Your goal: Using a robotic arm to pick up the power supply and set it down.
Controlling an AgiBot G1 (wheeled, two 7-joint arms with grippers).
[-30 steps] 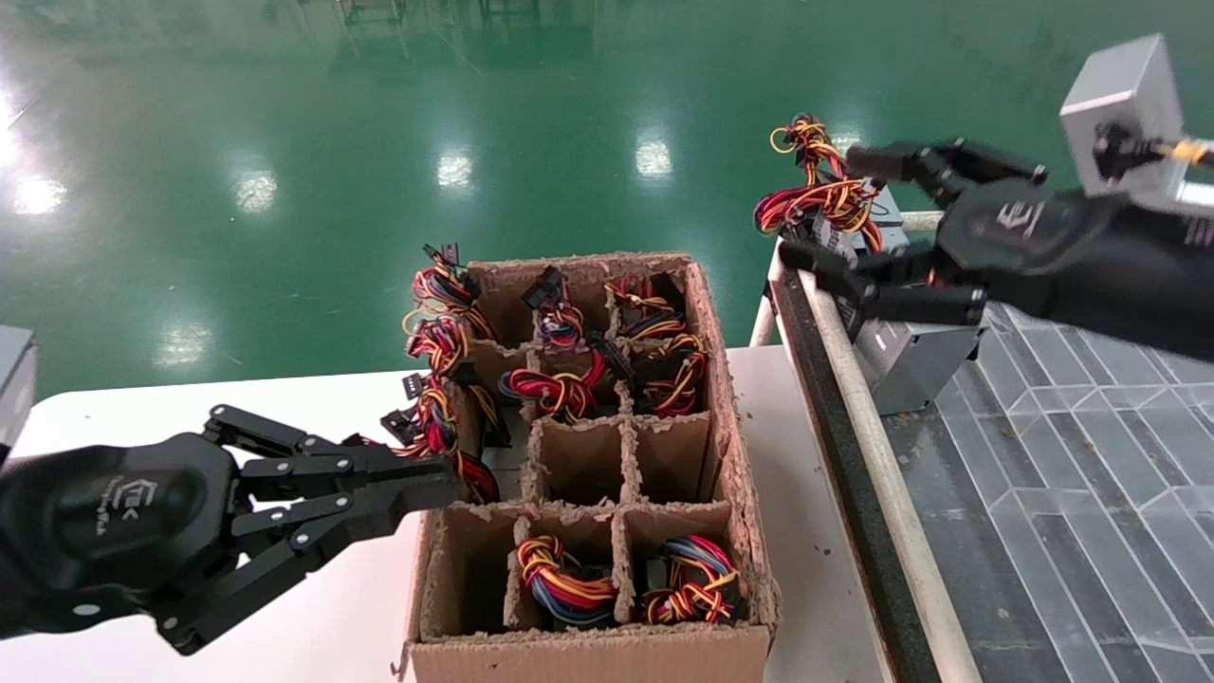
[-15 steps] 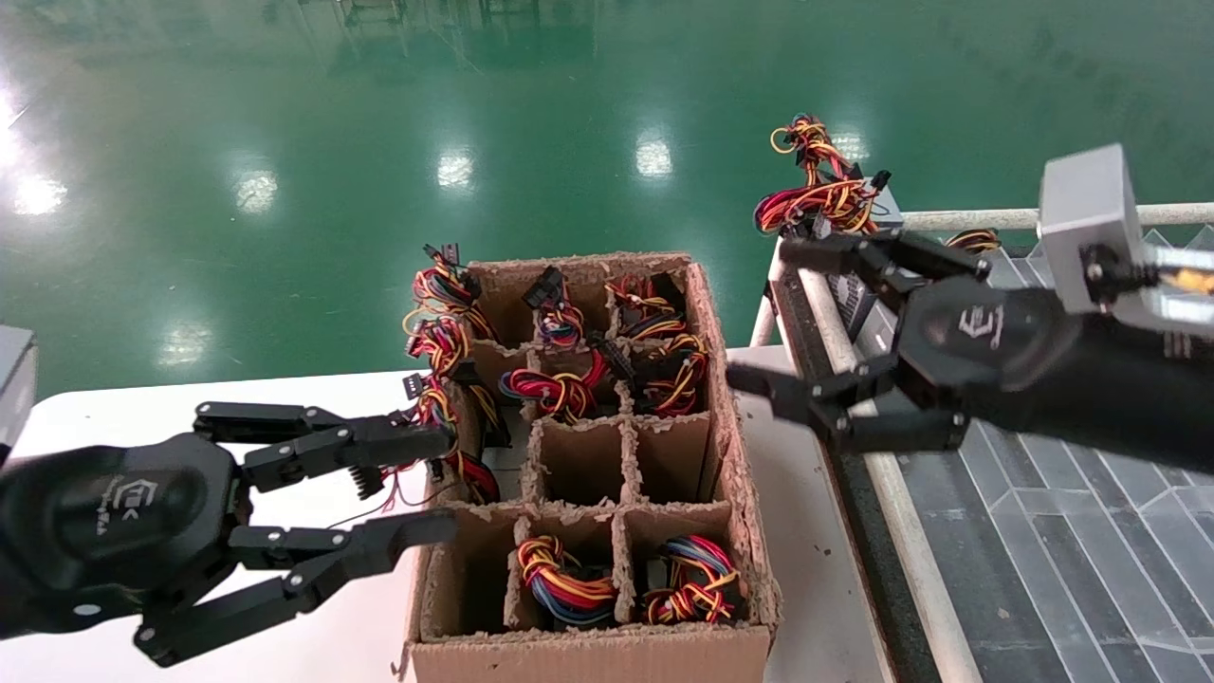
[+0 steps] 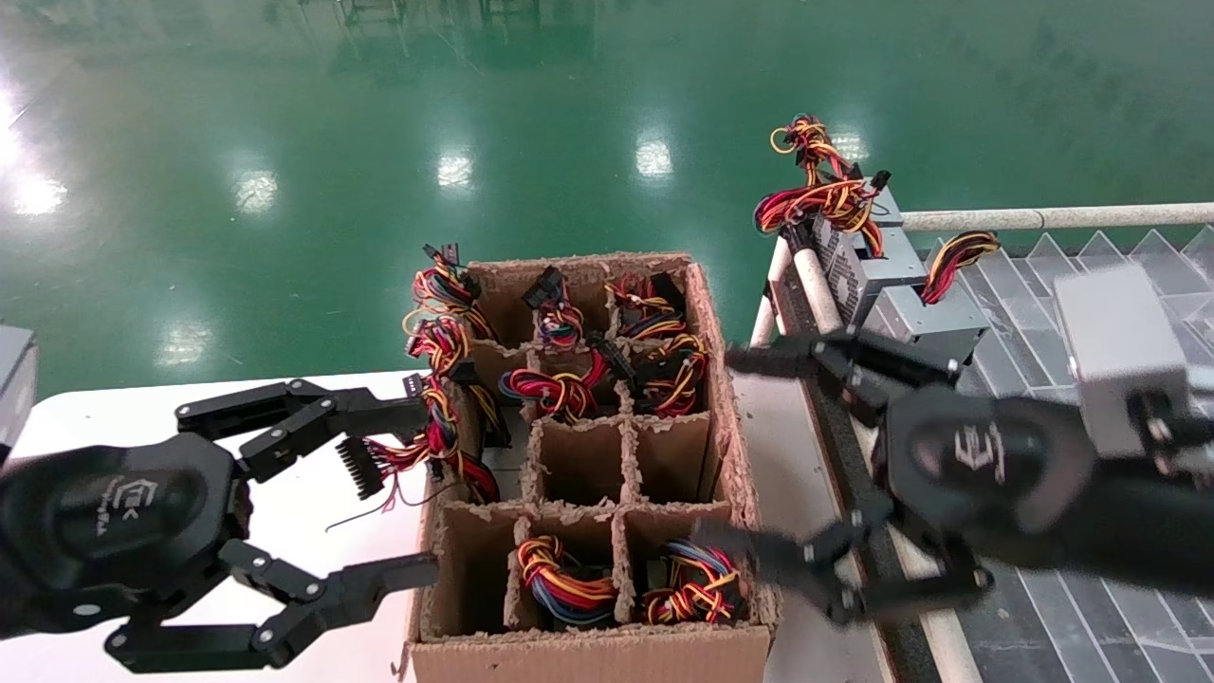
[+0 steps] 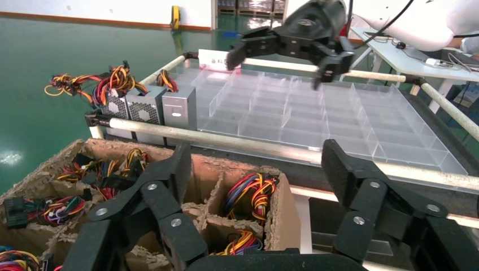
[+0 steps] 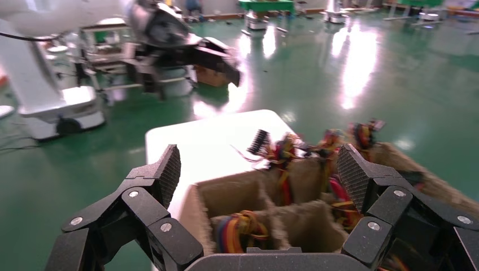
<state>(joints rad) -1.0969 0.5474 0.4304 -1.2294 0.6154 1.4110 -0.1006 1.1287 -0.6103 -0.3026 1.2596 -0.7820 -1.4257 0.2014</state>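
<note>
You see: box (image 3: pixel 588 655) brown | wires (image 3: pixel 564 581) red, yellow, blue | floor (image 3: pixel 379 114) green | grippers black | tray (image 4: pixel 316 113) clear

The left gripper (image 3: pixel 394 503) hangs low on the left with its fingers spread wide. The right gripper (image 3: pixel 749 455) reaches in from the right, also wide open.

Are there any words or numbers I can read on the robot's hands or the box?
No words or numbers can be read.
Left gripper: white logo with tiny print on its palm, too small to read.
Right gripper: white logo on its palm, blurred.
Cardboard box: no print shows.
</note>
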